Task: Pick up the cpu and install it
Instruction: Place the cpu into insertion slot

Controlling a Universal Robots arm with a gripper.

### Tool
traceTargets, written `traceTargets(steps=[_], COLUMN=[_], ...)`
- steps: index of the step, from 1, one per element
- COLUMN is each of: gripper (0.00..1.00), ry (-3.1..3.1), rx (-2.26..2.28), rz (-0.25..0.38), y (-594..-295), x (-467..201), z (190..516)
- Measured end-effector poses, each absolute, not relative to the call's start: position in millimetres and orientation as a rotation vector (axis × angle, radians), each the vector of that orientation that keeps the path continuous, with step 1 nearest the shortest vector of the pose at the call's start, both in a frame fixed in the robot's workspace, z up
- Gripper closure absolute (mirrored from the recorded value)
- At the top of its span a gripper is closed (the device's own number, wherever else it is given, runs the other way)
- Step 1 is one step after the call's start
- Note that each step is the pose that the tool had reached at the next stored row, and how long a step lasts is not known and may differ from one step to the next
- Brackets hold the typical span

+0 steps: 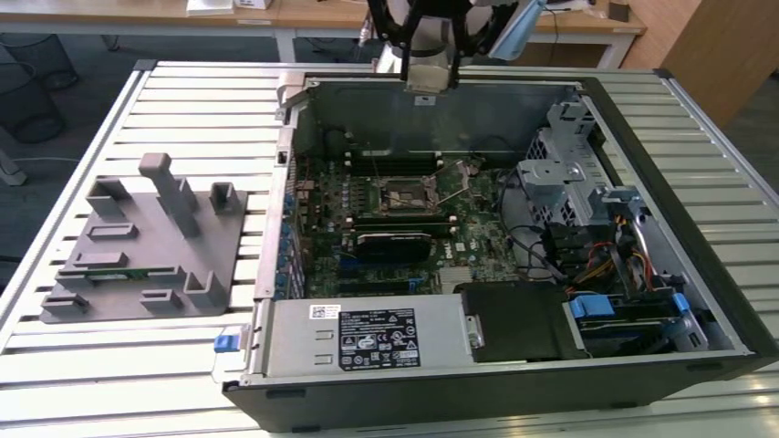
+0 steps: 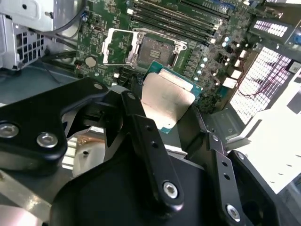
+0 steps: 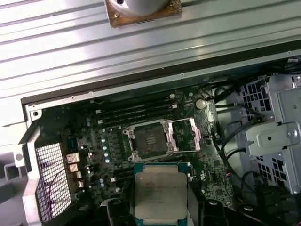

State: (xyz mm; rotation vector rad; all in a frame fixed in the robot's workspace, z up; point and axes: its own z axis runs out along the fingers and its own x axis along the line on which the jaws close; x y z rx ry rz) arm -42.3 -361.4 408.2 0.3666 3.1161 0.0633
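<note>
Slats of pale ribbed metal form the surface point(image 1: 182, 100). Beyond its far edge we see wooden desks point(image 1: 316, 14), a dark floor point(image 1: 146, 46) and a wire bin point(image 1: 27, 87) at the exterior view's left. A black computer case point(image 1: 487, 392) lies open on its side across the middle and the exterior view's right of the surface. Its upright walls box in a green motherboard point(image 1: 469, 246) and grey metal bays point(image 1: 560, 173).

Well apart from the case, at the exterior view's left, sits a matte grey fixture point(image 1: 146, 237) of blocky posts and slots. A long green memory stick point(image 1: 112, 271) lies in one slot. Bare slats lie open between fixture and case.

The arm point(image 1: 424, 41) hangs over the case's far wall. In both wrist views we find the claw point(image 3: 161, 212) closed on the cpu point(image 3: 161, 193). Its two black fingers point(image 2: 141, 127) press opposite edges of the flat square chip, which has a silvery top and a thin rim. The cpu is held in the air above the motherboard, apart from the dark square socket point(image 3: 146, 140), whose metal frame point(image 3: 182, 135) is swung open beside it.
</note>
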Motion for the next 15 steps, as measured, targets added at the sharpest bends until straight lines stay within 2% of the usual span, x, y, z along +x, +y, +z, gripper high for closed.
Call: traceTargets(steps=[15], gripper=[0.46], ry=[3.034], rx=[0.772], rz=[0.062], y=[-361.3], x=[-42.3], z=[403.2])
